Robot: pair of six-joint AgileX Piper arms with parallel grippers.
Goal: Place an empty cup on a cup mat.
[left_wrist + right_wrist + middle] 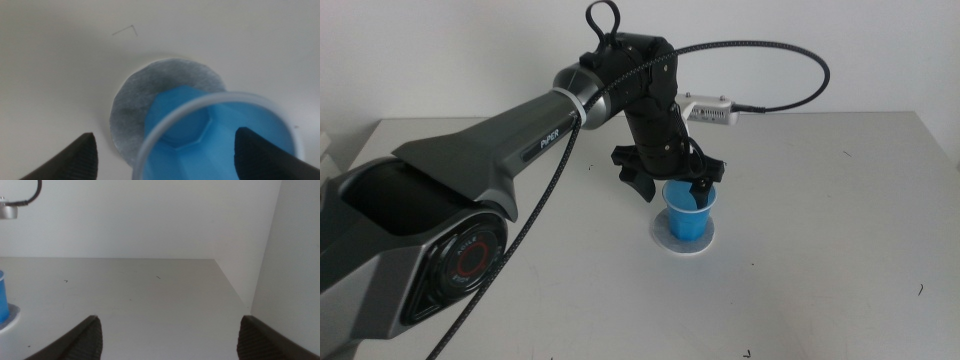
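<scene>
The blue cup (688, 212) stands upright on the round grey cup mat (666, 241) near the table's middle. My left gripper (672, 190) hangs over the cup with its jaws wide open: one jaw is outside the cup's left side, the other dips at the rim on the right. In the left wrist view the cup (200, 125) is empty and covers part of the mat (145, 95), and the left gripper (170, 155) straddles only the cup's left wall. My right gripper (167, 337) is open and empty, out of the middle view; its wrist view catches the cup (1, 295) and the mat (10, 317) at the edge.
The white table (840, 200) is bare around the mat. A wall (295, 255) stands close to the table's edge in the right wrist view. The left arm's cable (790, 60) loops above the table.
</scene>
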